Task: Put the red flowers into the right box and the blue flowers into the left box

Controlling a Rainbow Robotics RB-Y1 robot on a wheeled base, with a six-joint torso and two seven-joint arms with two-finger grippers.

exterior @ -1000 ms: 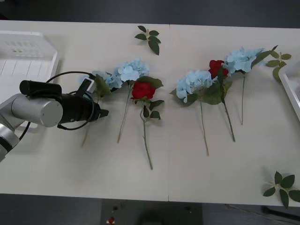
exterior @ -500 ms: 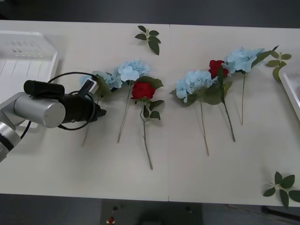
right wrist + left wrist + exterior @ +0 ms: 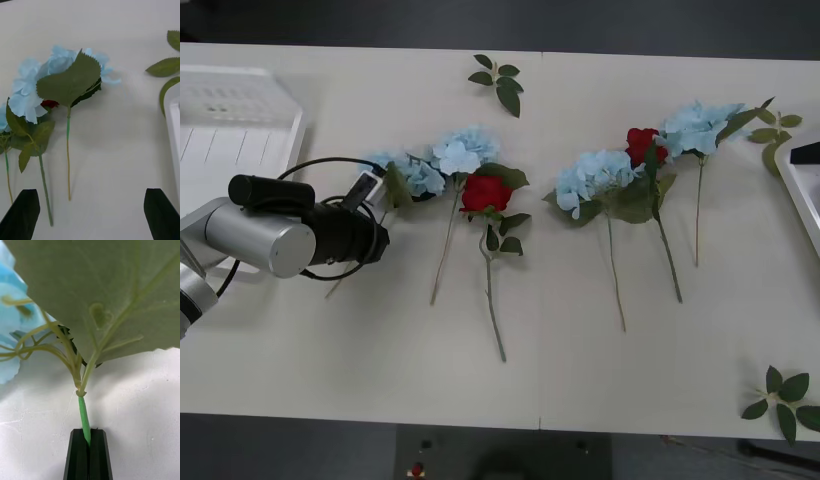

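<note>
My left gripper point(image 3: 89, 432) is shut on the thin green stem of the leftmost blue flower point(image 3: 395, 172), just below its big leaf point(image 3: 112, 296). In the front view the left gripper point(image 3: 384, 236) sits at the table's left, right of the left box point(image 3: 240, 112). Other blue flowers point(image 3: 465, 150) point(image 3: 595, 175) point(image 3: 700, 122) and two red flowers point(image 3: 485, 192) point(image 3: 642, 145) lie in a row on the table. My right gripper point(image 3: 90, 215) is open above the table, facing the rightmost blue flower point(image 3: 56, 69) and a partly hidden red flower point(image 3: 49, 103). The right box point(image 3: 802, 195) shows at the right edge.
Loose green leaf sprigs lie at the back middle point(image 3: 498, 80), the back right point(image 3: 775, 130) and the front right point(image 3: 785, 395). The corner of the right box point(image 3: 174, 123) lies beside the rightmost flower's stem. A black cable point(image 3: 310, 165) loops over my left wrist.
My left gripper has closed on the blue flower's stem, and the stem's free end has swung left. A dark shape has appeared at the right box's far rim.
</note>
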